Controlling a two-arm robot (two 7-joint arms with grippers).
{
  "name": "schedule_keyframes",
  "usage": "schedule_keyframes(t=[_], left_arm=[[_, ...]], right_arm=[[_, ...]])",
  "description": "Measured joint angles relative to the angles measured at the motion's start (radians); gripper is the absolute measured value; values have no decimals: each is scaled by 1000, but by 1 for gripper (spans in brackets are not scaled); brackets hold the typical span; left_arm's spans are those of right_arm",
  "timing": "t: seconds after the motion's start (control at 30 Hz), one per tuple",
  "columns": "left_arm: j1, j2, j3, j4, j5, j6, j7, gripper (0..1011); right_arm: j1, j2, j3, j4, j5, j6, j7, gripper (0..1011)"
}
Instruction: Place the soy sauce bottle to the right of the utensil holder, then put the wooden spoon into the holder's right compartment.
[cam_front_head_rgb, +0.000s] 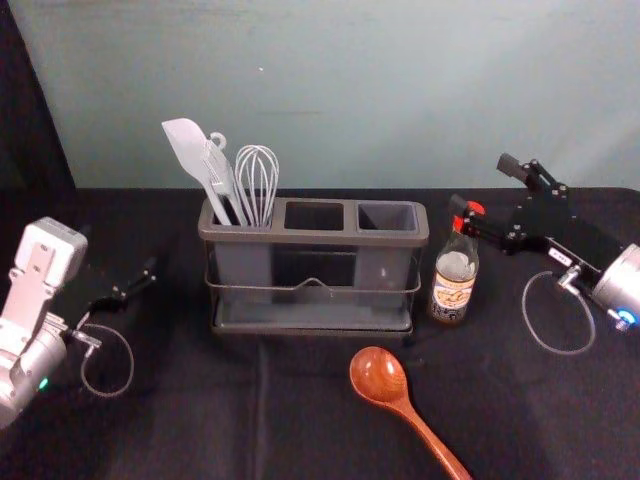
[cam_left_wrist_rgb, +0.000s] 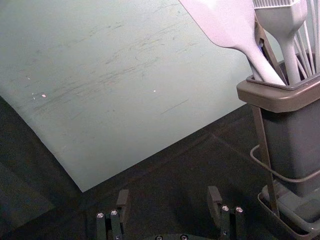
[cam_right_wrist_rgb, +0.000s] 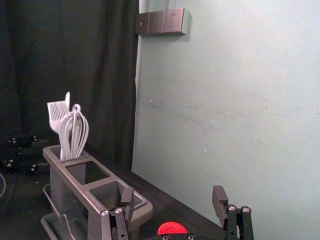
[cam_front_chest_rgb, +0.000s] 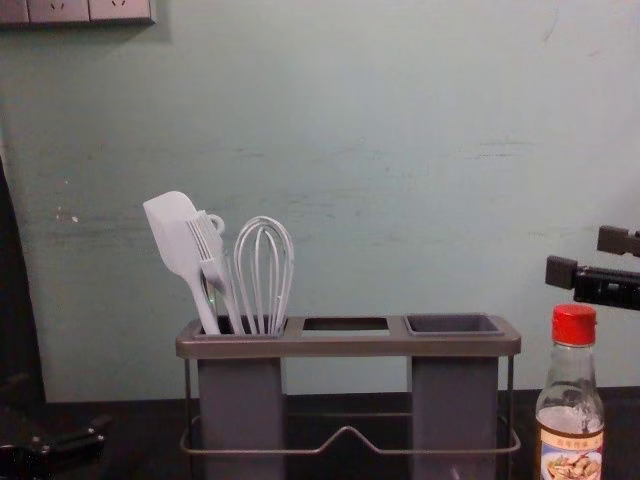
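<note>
Wide open and empty, right hand (cam_front_head_rgb: 484, 186) near soy sauce bottle (cam_front_head_rgb: 453, 284) risks toppling it by swinging low; left hand (cam_left_wrist_rgb: 168, 196), likewise open, idles opposite.

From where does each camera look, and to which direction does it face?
Head view: on the head, facing forward and down at the utensil holder, bottle and spoon; both arms show.
Left wrist view: on the left wrist, facing the wall and holder; left gripper shows.
Right wrist view: on the right wrist, facing holder, curtain and wall; both grippers show.
Chest view: on the chest, facing forward; both grippers show.
Head and chest views share holder and bottle.
</note>
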Motion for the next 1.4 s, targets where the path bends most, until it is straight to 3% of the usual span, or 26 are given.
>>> schedule_keyframes(t=[0.3, 0.53, 0.8, 0.9, 1.07, 1.1, 1.17, 1.3, 1.4], left_arm=[[0, 0, 0, 0, 0, 0, 0, 1011], [0, 0, 0, 0, 0, 0, 0, 1011], [0, 0, 0, 0, 0, 0, 0, 1012], [0, 0, 0, 0, 0, 0, 0, 1011], [0, 0, 0, 0, 0, 0, 0, 1011], [0, 0, 0, 0, 0, 0, 0, 1011], [0, 0, 0, 0, 0, 0, 0, 1012], [0, 0, 0, 0, 0, 0, 0, 1012], [0, 0, 0, 0, 0, 0, 0, 1011]], right_arm=[[-32, 15, 26, -47, 28, -26, 18, 1004], [-77, 51, 48, -114, 51, -29, 39, 1004], [-138, 115, 57, -216, 47, 34, 29, 1004], [-164, 146, 56, -272, 31, 97, 3, 1004], [-192, 199, 38, -383, 4, 285, -65, 1004], [-191, 219, 24, -421, -2, 369, -85, 1004], [-176, 241, -5, -462, -10, 470, -97, 1004], [-130, 248, -73, -491, -35, 599, -107, 1004], [-85, 229, -125, -485, -45, 688, -112, 1004]])
